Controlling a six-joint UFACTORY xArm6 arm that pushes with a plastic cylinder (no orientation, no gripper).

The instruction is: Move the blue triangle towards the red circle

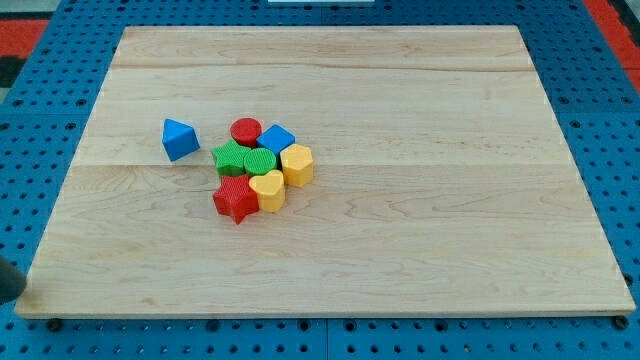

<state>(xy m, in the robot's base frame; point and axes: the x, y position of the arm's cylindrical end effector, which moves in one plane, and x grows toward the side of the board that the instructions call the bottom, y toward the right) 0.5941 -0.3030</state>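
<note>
The blue triangle (179,139) lies alone on the wooden board (420,200), left of a tight cluster of blocks. The red circle (245,131) is at the top of that cluster, a short gap to the triangle's right. Next to it are a blue cube (277,138), a green star (229,157), a green circle (260,161), a yellow hexagon (297,164), a yellow heart (267,189) and a red star (236,198). My tip shows only partly in the camera view.
The board rests on a blue pegboard surface (40,120). My dark tip is at the view's left edge near the board's bottom-left corner.
</note>
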